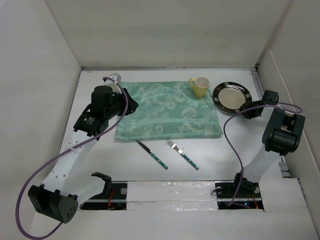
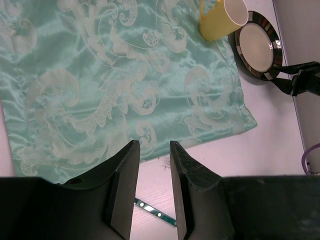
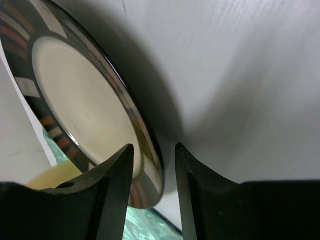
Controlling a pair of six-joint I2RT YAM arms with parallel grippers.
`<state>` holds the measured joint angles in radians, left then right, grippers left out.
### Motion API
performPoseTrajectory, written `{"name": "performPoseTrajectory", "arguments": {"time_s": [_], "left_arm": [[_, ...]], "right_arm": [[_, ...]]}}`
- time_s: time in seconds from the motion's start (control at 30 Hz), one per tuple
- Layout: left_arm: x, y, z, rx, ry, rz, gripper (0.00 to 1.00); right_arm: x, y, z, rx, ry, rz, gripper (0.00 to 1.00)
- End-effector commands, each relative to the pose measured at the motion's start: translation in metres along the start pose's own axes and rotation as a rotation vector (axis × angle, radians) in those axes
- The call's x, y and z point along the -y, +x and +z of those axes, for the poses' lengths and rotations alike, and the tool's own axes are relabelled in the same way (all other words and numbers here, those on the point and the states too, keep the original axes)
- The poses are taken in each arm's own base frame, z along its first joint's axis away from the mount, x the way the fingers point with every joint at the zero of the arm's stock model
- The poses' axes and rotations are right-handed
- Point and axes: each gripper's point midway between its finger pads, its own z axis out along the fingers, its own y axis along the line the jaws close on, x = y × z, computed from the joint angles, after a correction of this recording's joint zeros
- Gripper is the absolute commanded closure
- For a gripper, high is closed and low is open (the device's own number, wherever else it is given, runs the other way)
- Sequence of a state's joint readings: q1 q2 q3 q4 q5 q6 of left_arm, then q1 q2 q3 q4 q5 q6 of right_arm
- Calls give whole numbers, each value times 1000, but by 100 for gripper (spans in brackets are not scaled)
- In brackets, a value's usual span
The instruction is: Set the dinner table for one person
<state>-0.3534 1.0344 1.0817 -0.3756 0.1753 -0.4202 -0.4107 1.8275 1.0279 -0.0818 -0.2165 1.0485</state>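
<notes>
The dinner table [image 1: 240, 150] is a white flat top with white panels around it. A mint-green patterned cloth [image 1: 170, 110] lies at its middle. A yellow cup [image 1: 200, 86] stands at the cloth's far right corner. A dark-rimmed plate [image 1: 231, 96] lies to the right of the cup. A knife [image 1: 151, 154] and a fork [image 1: 182, 154] lie in front of the cloth. My left gripper [image 1: 126, 102] is open and empty over the cloth's left edge. My right gripper [image 3: 154, 147] is open, its jaws on either side of the plate's [image 3: 85, 100] near rim.
White upright panels [image 1: 45, 75] close in the left, back and right sides. The right arm's purple cable [image 1: 231, 145] loops over the table in front of the plate. In the left wrist view a green cutlery handle [image 2: 155, 212] lies below the fingers.
</notes>
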Motion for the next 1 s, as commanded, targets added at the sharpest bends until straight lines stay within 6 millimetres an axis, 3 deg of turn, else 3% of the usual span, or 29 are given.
{"name": "performPoseTrajectory", "arguments": {"time_s": [0.0,0.3,0.37,0.4,0.47,0.5,0.53,0.57,0.6,0.67,0.7,0.8,0.87,0.97], "left_arm": [[10,-21,-2,77,26,-2,72],[7,-36,-8,137,-7,7,73],[8,-38,-9,146,-8,13,73],[7,-39,-10,152,-10,15,74],[4,-41,-11,160,-15,16,75],[0,-42,-12,166,-25,14,75],[-2,-42,-14,170,-30,14,76],[-3,-42,-14,170,-30,15,76],[-3,-41,-14,167,-28,17,77],[-2,-40,-13,161,-21,27,77],[-2,-39,-11,150,-20,27,77],[0,-38,-5,129,-13,37,78],[3,-42,-5,132,-5,45,79],[8,-45,-4,125,14,46,79]], "right_arm": [[-21,-6,3,19,38,-5,56],[-24,-9,15,17,173,0,59],[-22,-7,20,17,211,-11,64],[-24,-4,20,17,227,-16,76],[-23,-4,21,17,240,0,88],[-25,-4,18,23,232,5,98],[-28,-8,12,52,206,5,100],[-17,-4,14,48,232,7,100],[-34,-12,2,93,165,-3,100],[-34,-24,-8,160,120,-11,100],[-51,-29,-25,192,60,-23,100],[-76,-49,-53,258,-49,-66,100],[-107,-61,-86,315,-154,-116,100],[-151,-60,-141,352,-329,-170,100]]}}
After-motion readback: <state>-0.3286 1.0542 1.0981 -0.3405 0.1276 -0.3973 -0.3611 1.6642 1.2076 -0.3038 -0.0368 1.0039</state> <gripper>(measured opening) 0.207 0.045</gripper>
